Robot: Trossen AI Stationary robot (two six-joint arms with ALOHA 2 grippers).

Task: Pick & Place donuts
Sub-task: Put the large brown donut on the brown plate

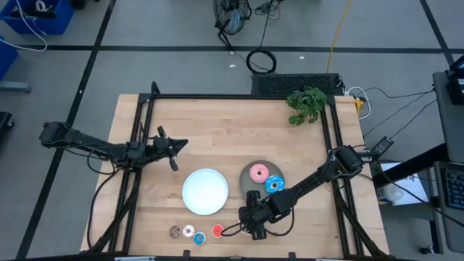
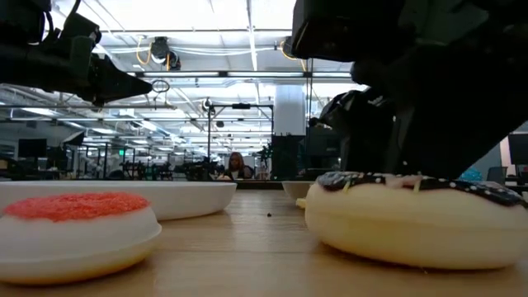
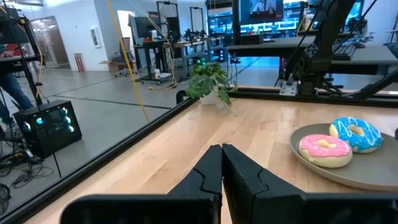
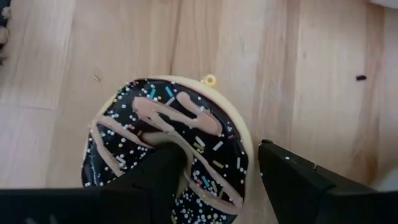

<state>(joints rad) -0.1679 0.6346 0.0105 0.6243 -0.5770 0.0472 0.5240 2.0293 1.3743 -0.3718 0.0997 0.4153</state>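
Note:
The sprinkled chocolate-brown donut (image 4: 168, 143) lies flat on the table near its near edge (image 2: 412, 219). My right gripper (image 4: 214, 149) is open, directly above it (image 1: 254, 220). One finger (image 4: 163, 171) stands at the donut's hole and the other (image 4: 292, 174) outside its rim. The pink donut (image 1: 259, 172) and blue donut (image 1: 274, 184) rest on the grey plate (image 1: 248, 180). Several mini donuts (image 1: 190, 232) lie in a row by the near edge; the red one (image 2: 74, 216) shows close in the low view. My left gripper (image 3: 221, 155) is shut, hovering over the table's left part (image 1: 174, 148). My right gripper comes at the chocolate donut from above, pointing down, with one side of the ring (image 4: 239, 155) between its open fingers. I cannot tell whether either finger touches it. The donut lies flat on the table.
A round white plate (image 1: 205, 191) sits left of the grey plate, between the two grippers. A small green plant (image 1: 306, 105) stands at the far right corner. Bare wood stretches across the table's far half. Black frame rails (image 1: 141, 138) run along the table's sides.

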